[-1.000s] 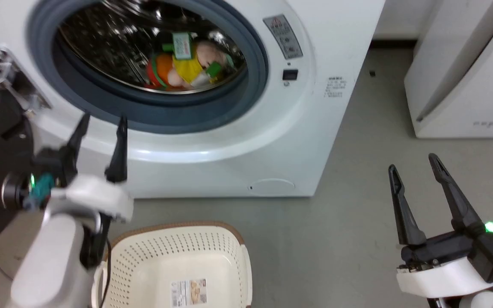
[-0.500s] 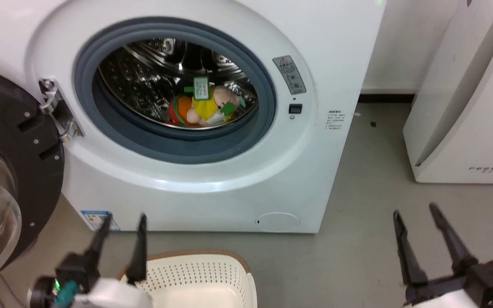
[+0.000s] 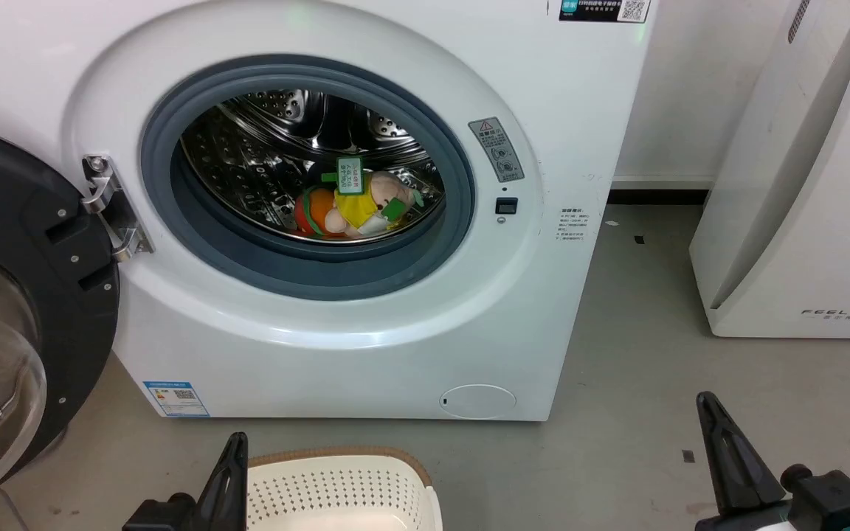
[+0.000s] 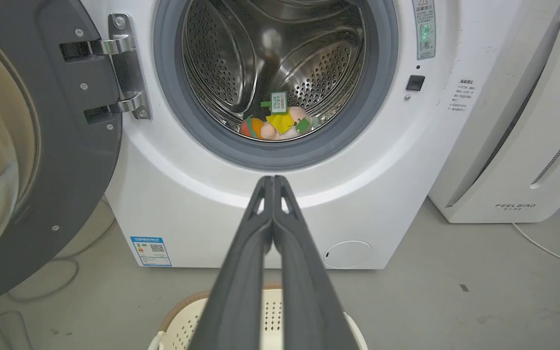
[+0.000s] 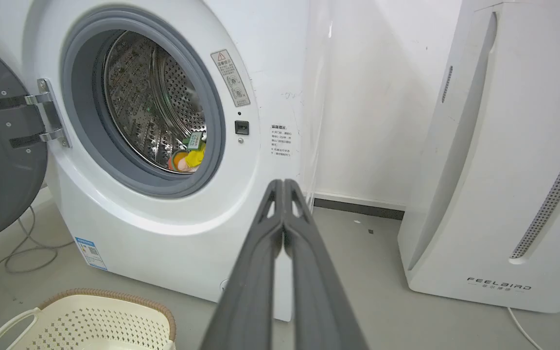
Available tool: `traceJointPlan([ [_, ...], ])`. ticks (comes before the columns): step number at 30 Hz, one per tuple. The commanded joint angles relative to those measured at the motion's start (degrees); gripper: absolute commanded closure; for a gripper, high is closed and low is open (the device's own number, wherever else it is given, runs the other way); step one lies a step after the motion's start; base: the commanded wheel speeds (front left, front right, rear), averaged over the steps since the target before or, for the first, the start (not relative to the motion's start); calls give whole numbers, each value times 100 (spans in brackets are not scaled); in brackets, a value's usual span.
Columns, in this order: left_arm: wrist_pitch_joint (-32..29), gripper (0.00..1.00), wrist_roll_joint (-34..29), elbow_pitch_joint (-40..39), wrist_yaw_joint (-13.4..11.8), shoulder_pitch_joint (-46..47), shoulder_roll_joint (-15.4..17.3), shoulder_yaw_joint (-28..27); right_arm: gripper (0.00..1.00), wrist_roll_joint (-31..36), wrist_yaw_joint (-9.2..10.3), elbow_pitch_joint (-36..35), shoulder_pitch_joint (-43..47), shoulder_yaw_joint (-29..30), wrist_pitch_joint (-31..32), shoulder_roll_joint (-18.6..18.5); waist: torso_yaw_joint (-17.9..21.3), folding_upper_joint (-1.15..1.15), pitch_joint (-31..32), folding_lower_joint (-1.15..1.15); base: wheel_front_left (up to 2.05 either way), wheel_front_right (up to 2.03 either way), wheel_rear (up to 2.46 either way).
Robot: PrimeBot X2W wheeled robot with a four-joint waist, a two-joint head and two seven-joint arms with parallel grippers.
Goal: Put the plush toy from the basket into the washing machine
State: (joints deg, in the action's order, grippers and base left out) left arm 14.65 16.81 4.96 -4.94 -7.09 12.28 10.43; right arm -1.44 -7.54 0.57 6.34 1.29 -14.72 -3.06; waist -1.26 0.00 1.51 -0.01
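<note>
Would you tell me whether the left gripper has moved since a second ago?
Yes. Against the washing machine, the left gripper has drawn back and down, from the opening's lower rim to beside the basket.

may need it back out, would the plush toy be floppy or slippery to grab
Probably soft and floppy: the plush toy lies slumped in the drum's curve. Likely light: small against the port. Its paper tag might tear.

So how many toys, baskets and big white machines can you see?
Toys: 1, the plush toy
Baskets: 1, the basket
Big white machines: 2, the washing machine and the Feelbird appliance
Total: 4
</note>
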Motion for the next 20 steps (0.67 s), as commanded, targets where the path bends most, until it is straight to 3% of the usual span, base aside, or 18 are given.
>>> traceJointPlan([
  [1,-22,100,-26,-8,8,11,-13,-16,100,2,0,-1,-10,-3,22,0,2,0,-2,1,0,0,0],
  [20,-245,100,-282,-83,83,119,-156,-175,100,24,1,-9,-106,-23,246,3,21,0,-25,1,0,0,0],
])
